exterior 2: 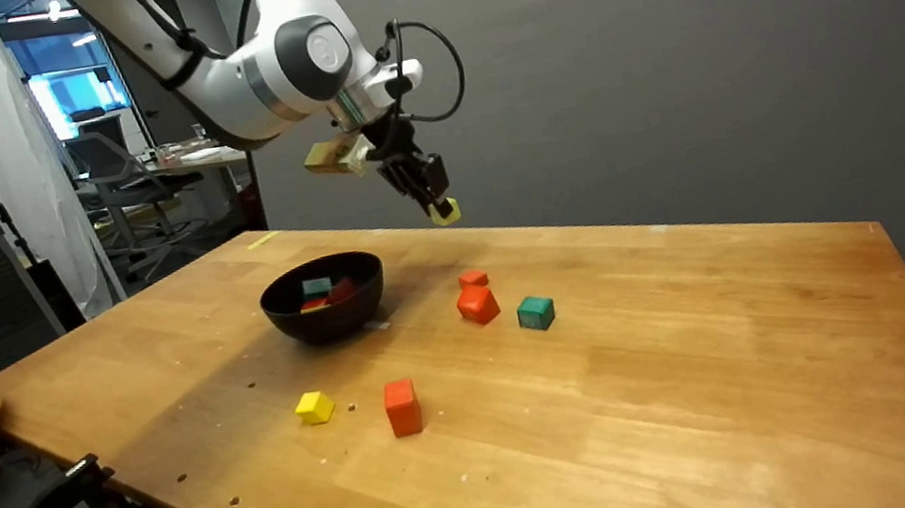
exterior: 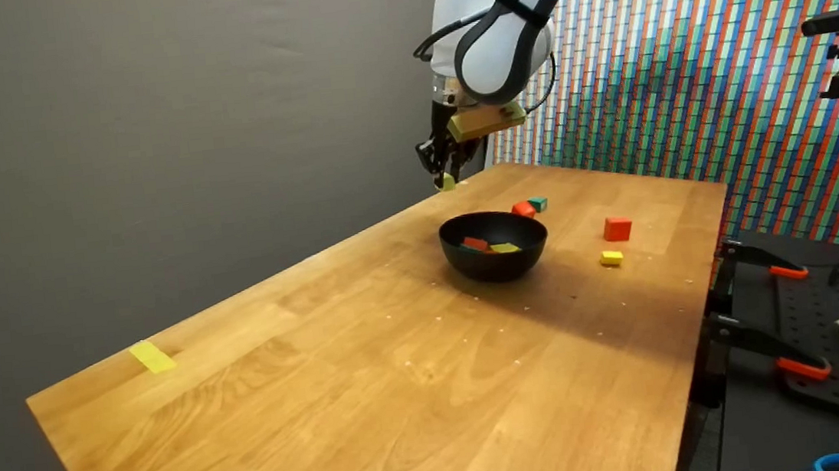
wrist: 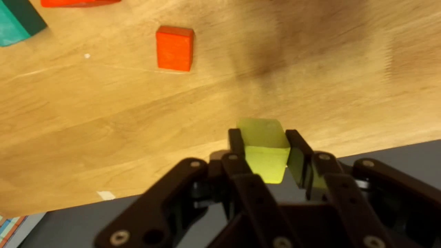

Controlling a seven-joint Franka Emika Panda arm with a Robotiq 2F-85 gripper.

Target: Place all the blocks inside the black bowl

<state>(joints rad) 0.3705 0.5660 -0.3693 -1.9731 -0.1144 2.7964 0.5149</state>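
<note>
Pincer, lower right of the wrist view, pinches a yellow block, seen across the edge of the wooden counter. In an exterior view it spreads, pale-flecked, from five loose blocks to its right edge; black bowl, left of centre, holds more blocks. Grey wall behind.

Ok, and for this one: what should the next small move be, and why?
Probably carry the yellowish block across until it hangs over the black bowl. The claw grips it above the table, but the bowl stands off to one side in an exterior view and is out of sight in the wrist view.
</note>
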